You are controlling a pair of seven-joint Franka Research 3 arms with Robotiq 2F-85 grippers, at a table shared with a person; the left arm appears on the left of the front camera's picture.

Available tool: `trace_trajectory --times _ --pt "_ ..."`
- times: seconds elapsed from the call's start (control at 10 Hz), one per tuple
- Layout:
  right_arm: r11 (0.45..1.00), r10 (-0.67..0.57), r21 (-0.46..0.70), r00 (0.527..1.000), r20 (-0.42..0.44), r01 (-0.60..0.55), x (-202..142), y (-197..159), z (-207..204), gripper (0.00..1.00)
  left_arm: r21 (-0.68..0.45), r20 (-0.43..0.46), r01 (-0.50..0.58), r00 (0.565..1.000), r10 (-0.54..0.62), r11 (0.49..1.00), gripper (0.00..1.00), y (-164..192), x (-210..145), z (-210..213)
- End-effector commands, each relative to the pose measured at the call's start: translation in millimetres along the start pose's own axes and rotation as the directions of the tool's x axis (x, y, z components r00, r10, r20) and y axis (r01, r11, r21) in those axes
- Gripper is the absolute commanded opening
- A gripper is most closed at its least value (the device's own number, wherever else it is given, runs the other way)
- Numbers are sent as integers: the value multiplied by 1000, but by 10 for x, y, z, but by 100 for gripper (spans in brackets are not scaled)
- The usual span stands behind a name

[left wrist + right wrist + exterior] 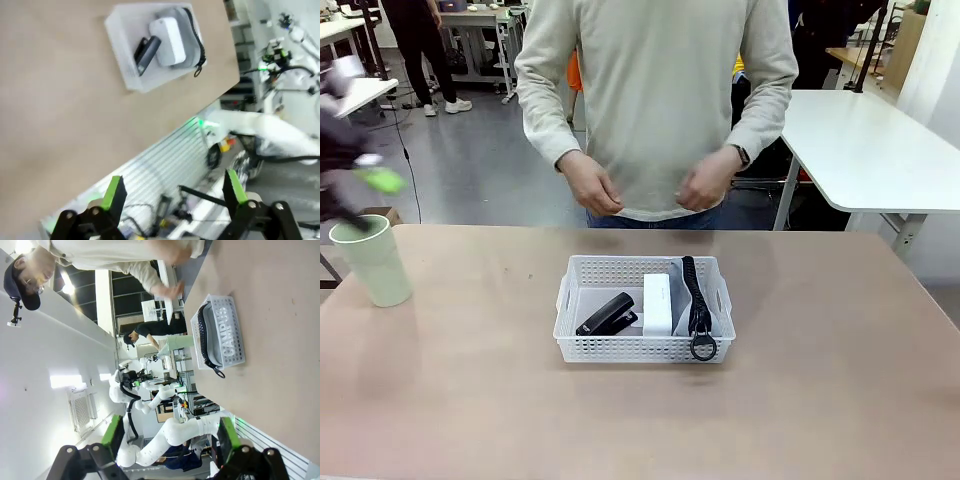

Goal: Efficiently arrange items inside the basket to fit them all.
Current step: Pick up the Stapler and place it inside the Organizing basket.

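Observation:
The white perforated basket (pixel 582 345) sits mid-table. Inside lie a black stapler (pixel 608 315) on the left and a small white box (pixel 657 303) in the middle. On the right the grey "CAMPUS" pouch (pixel 681 300) stands on edge, its ring (pixel 704 347) hanging over the near rim. A pale green cup (pixel 372 260) stands upright on the table at far left, outside the basket. My left gripper (pixel 365 195) hovers blurred just above the cup, open and empty (pixel 173 187). The basket (pixel 125 65) lies far from it. My right gripper (pixel 171 432) is open, well away from the basket (pixel 239 335) and the pouch (pixel 227 335).
A person stands at the far edge with both hands (pixel 592 187) held near the waist, off the table. A white table (pixel 870 150) stands at the back right. Bare tabletop (pixel 820 400) surrounds the basket on all sides.

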State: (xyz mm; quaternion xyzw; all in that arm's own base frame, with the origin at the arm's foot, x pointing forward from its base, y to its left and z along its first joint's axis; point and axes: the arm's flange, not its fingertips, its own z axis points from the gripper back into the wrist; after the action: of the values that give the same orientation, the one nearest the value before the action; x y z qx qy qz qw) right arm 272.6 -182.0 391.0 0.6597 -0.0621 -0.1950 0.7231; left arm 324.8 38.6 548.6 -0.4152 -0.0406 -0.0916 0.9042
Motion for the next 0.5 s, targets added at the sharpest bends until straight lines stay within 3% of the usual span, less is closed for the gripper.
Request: trace_trajectory --times 0.0,0.1,0.2,0.3,0.4 --pt "1000 23 18 1000 2 -23 -5 14 10 100 -291 124 -236 951 282 927 100 750 -352 405" --pt "1000 23 18 1000 2 -23 -5 14 10 100 -391 113 -317 915 388 864 100 1054 -529 477" --pt "1000 23 18 1000 2 -23 -5 14 10 100 -441 59 -353 906 419 825 100 1181 -537 382" --pt "1000 23 18 1000 2 -23 -5 14 10 100 -214 69 -248 961 268 945 100 929 -626 523" --pt "1000 23 18 1000 2 -23 -5 14 10 100 -214 69 -248 961 268 945 100 929 -626 523"
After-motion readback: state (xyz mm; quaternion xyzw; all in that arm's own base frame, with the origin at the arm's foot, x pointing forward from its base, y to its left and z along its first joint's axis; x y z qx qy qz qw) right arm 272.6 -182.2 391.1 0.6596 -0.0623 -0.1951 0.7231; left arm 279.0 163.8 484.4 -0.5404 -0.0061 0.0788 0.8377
